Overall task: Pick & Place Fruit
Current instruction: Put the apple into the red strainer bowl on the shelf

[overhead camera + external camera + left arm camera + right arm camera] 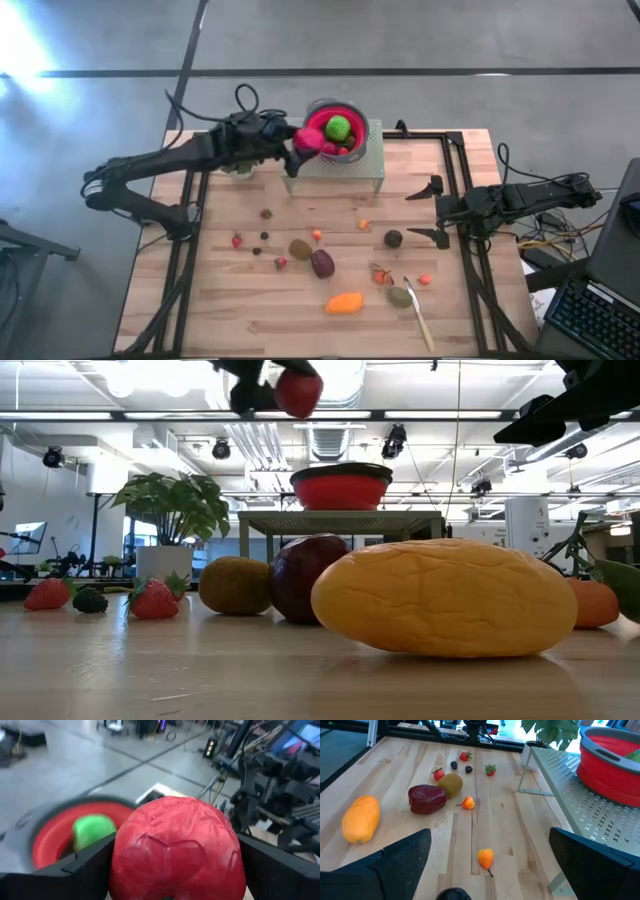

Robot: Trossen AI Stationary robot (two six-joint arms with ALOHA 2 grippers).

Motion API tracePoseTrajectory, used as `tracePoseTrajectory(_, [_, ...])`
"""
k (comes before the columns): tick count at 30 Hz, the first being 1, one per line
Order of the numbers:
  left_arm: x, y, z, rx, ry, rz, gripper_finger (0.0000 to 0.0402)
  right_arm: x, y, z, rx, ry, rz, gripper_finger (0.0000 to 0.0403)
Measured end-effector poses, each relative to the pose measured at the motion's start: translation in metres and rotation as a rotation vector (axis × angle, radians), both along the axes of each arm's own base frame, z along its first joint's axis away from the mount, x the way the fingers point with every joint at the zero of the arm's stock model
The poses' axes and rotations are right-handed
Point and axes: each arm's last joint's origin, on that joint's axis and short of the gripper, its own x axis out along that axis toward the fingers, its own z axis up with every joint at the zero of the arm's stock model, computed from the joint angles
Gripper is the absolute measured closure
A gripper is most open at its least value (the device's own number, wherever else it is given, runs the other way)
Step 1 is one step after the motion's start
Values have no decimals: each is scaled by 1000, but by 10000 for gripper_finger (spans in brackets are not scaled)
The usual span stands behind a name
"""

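My left gripper (303, 142) is shut on a red round fruit (177, 850), held high beside the left rim of the red bowl (352, 112). The bowl stands on a grey perforated stand (362, 168) at the table's far side and holds a green apple (338, 127). Loose fruit lies on the wooden table: an orange oval (344, 302), a maroon oval (322, 263), a brown oval (300, 249), a dark one (393, 238) and small red and orange berries. My right gripper (432, 212) waits open at the table's right side, with nothing between its fingers. My left gripper pinches the red fruit by its two opposite sides (122, 865) between its two fingers (85, 870). The fingers come nearly level from the table's left, pointing toward the bowl. The fruit is lifted clear, above the level of the bowl's rim (298, 392).
A leafy potted plant (175, 505) stands left of the stand, under my left arm. A slim pale utensil (418, 312) lies near the front right, next to a green-brown oval (399, 296). Black rails run along the table's left and right edges.
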Motion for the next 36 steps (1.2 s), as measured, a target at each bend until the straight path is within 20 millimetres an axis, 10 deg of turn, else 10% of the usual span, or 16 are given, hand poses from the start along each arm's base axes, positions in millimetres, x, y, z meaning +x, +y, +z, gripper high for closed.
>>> tracePoseTrajectory(18, [77, 57, -14, 114, 345, 60, 32, 0, 0, 0, 0, 0, -1, 3])
tracePoseTrajectory(36, [81, 59, -25, 231, 484, 13, 26, 0, 0, 0, 0, 1, -1, 3])
